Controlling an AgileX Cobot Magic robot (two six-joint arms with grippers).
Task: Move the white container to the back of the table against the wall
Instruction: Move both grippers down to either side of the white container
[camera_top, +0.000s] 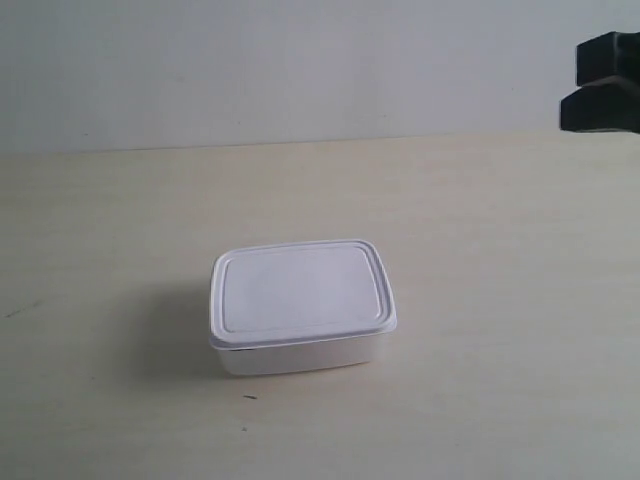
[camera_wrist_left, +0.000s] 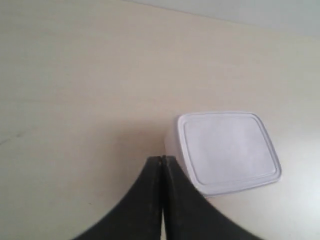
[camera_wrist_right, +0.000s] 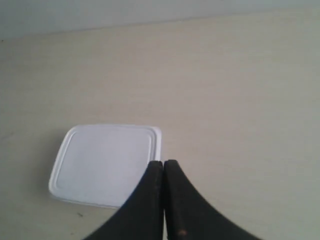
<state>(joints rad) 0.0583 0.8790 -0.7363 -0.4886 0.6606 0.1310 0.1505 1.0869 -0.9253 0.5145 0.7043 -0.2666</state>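
The white container (camera_top: 300, 305) sits lid-on near the middle of the pale wood-grain table (camera_top: 500, 260), well in front of the grey-white wall (camera_top: 300, 60). In the left wrist view the container (camera_wrist_left: 227, 150) lies just beyond and beside my left gripper (camera_wrist_left: 162, 159), whose black fingers are pressed together, empty, hovering off the box's side. The right gripper (camera_wrist_right: 163, 163) is also shut and empty, its tips overlapping the edge of the container (camera_wrist_right: 105, 162) in its view. A black gripper part (camera_top: 605, 85) shows at the exterior view's upper right edge, up in front of the wall.
A few tiny dark marks (camera_top: 248, 397) dot the table in front of the container. A faint scratch (camera_top: 22, 310) lies toward the exterior view's left edge. The wall meets the table along a straight line behind the box.
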